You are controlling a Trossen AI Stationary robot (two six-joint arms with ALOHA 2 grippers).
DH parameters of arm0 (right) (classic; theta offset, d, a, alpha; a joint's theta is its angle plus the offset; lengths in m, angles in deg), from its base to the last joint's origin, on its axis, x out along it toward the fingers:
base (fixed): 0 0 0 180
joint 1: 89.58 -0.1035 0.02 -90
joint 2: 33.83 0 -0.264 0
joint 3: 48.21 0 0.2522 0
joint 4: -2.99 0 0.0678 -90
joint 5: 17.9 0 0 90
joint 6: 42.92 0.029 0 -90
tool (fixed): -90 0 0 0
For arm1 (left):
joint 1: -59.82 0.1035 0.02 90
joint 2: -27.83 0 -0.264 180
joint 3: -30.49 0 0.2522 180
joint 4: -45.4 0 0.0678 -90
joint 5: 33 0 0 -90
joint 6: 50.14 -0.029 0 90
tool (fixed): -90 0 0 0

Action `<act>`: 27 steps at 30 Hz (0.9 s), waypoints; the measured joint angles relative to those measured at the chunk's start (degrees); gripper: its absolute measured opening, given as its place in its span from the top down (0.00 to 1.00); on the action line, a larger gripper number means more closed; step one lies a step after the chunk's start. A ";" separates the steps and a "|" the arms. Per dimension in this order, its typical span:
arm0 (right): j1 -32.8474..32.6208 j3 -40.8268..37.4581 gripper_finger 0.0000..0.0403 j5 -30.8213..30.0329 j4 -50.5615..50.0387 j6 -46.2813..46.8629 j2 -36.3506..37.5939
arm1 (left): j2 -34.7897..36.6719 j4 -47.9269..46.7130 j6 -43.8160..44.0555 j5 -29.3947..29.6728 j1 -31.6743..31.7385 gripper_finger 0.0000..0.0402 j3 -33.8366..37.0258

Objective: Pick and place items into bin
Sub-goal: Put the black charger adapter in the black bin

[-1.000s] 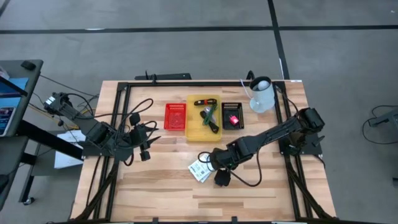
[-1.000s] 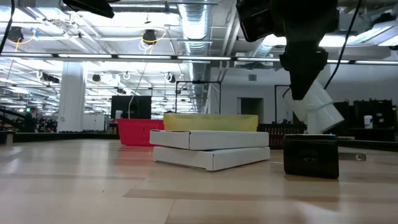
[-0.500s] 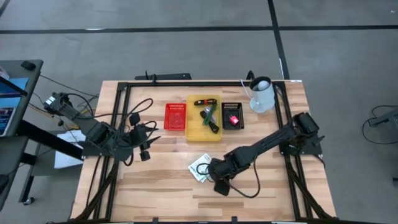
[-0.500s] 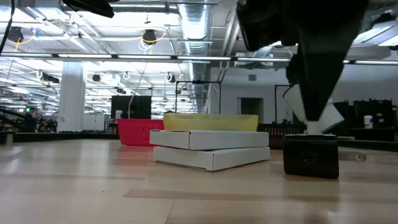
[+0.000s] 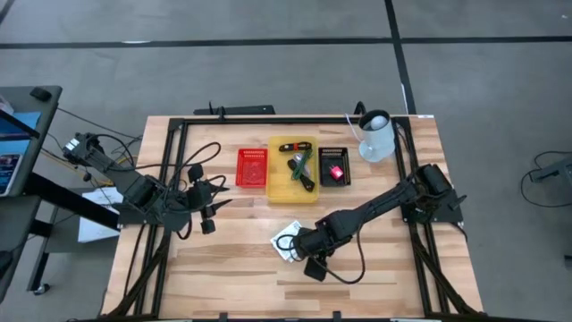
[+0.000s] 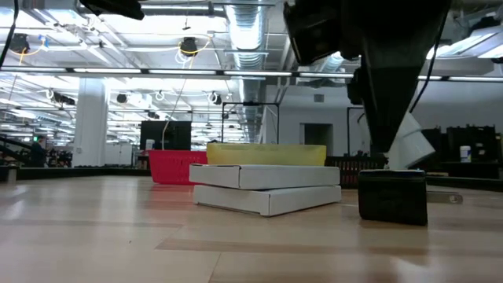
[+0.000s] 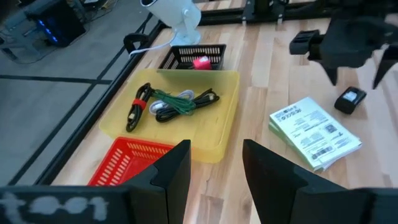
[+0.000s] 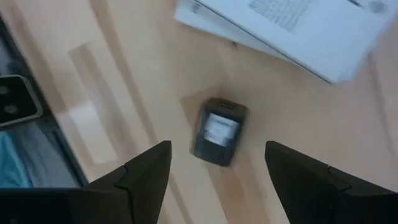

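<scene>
The wooden table [image 5: 223, 268] stands on a grey concrete floor. The right hand [image 8: 211, 171] hangs above the small black block [image 8: 217, 131], fingers spread wide and holding nothing; the block lies on the table directly below the gap between the fingers. Just beside the block, two stacked white printed packets [image 7: 314, 131] rest flat on the table. Farther from the right hand sit a red basket [image 5: 252, 167], a yellow tray [image 5: 279, 191] containing a dark cable [image 7: 137, 106] and a green cable [image 7: 177, 104], and a black basket [image 5: 323, 156] holding a pink-red piece [image 7: 200, 62]. The left hand [image 7: 214, 174] waits near the red basket, fingers apart and empty.
</scene>
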 joint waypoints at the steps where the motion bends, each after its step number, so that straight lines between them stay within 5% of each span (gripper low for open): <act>1: 0.01 -0.01 0.36 -0.05 -0.37 0.00 0.00 | 0.01 0.02 0.03 0.02 0.00 0.66 0.00; 27: -1.58 0.18 0.37 0.07 2.41 0.89 -7.79 | 0.00 -0.64 0.03 0.03 0.04 0.66 0.09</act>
